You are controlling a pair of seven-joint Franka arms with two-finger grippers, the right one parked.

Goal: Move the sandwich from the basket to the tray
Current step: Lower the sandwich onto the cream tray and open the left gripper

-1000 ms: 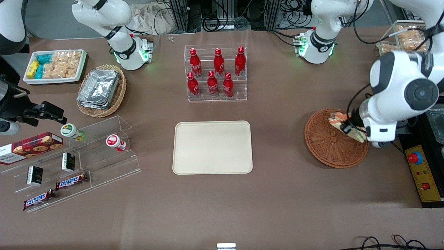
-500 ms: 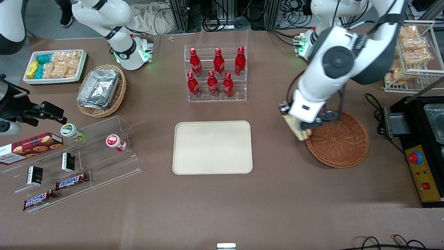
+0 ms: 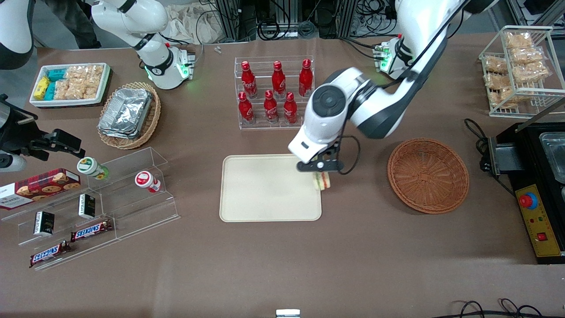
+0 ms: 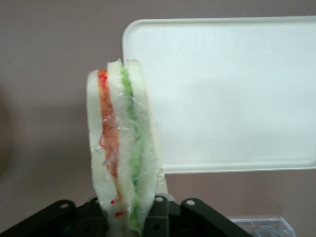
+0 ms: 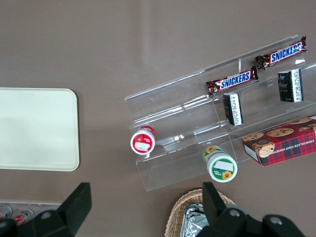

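The tray [image 3: 269, 187] lies flat on the brown bench [image 3: 353, 256] with nothing on its surface, and serves as the landmark here. The rack of red bottles [image 3: 274, 92] stands farther from the front camera than the tray, with a strip of bare bench between them. The basket [image 3: 428, 175] sits beside the tray toward the working arm's end of the bench, apart from it and with nothing inside. Toward the parked arm's end, apart from the tray, a clear stepped shelf [image 3: 110, 194] carries two small jars, snack bars and a cookie box. Nothing rests between the tray and the basket except bare bench.

The pincer [image 3: 321, 170] hangs above the tray's edge nearest the basket. It is closed narrowly on the sandwich [image 3: 322, 180], its fingers [image 4: 160, 215] pressing the wrapped wedge at one end. The sandwich is off the bench, held upright on its edge so that the orange and green filling layers show. It is over the tray's rim, at the corner seen in the wrist view, rather than over the tray's middle.
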